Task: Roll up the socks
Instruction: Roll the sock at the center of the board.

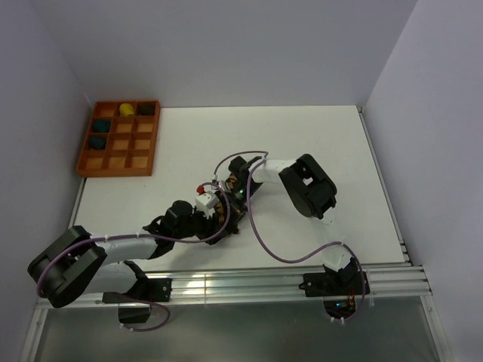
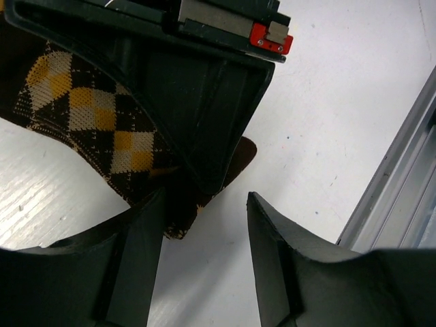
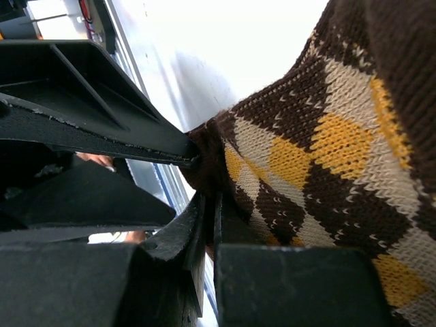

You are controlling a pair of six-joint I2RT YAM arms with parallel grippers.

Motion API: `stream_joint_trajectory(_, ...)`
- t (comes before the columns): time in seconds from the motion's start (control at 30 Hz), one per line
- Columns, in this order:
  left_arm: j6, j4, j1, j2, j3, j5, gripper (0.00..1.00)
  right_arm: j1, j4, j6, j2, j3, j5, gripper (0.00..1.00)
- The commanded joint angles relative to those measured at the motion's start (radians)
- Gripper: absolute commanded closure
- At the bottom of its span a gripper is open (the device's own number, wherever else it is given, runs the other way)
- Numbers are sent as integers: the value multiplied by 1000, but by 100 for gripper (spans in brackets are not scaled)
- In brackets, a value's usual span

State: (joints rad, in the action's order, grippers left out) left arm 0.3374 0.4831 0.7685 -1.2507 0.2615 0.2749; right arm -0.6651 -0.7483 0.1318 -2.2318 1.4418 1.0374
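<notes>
The socks [image 2: 88,116], dark-brown and tan argyle, lie on the white table at mid-centre, mostly covered by both grippers in the top view [image 1: 232,181]. My right gripper [image 3: 208,211] is shut on the dark-brown edge of the socks [image 3: 327,136]; its black body [image 2: 197,102] lies over the fabric in the left wrist view. My left gripper [image 2: 206,204] stands open just in front of it. Its left finger [image 2: 136,259] touches the sock's near corner, and that dark corner shows between the fingers, with bare table beside it. Both grippers meet at the table's middle [image 1: 223,204].
An orange compartment tray [image 1: 84,154] sits at the back left, holding two teal sock balls [image 1: 102,124], a yellow one [image 1: 126,109] and a dark one [image 1: 146,109]. A metal rail [image 2: 402,184] runs along the near table edge, close to the left gripper.
</notes>
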Motion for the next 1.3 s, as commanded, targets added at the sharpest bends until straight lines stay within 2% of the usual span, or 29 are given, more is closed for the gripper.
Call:
stream_joint_trajectory(0.0,-3,-3,12,-26,41,6,43,24,-35,66,-45,23,-180,100)
stream_joint_trajectory(0.27,-40,-32,46,-49,68,-26,39,29,-134,155,-83,92,-155,100)
stream_joint_trajectory(0.4,-67,-70,80,-91,108,-101,37,33,-177,193,-94,114,-146,100)
stream_joint_trajectory(0.53,-86,-74,121,-61,108,-224,34,38,-204,213,-109,135,-152,100)
stream_joint_trajectory(0.73,-130,-77,124,-24,110,-246,33,42,-220,218,-123,147,-185,100)
stream_joint_trajectory(0.87,-132,-84,126,-90,134,-201,36,45,-212,215,-120,146,-180,100)
stream_joint_trajectory(1.13,-133,-86,129,-115,140,-168,45,62,-204,203,-115,149,-180,100)
stream_joint_trajectory(1.23,-138,-86,137,-138,150,-161,51,64,-203,201,-109,147,-175,100)
stream_joint_trajectory(1.27,-141,-84,140,-153,153,-158,57,64,-197,200,-106,146,-174,100)
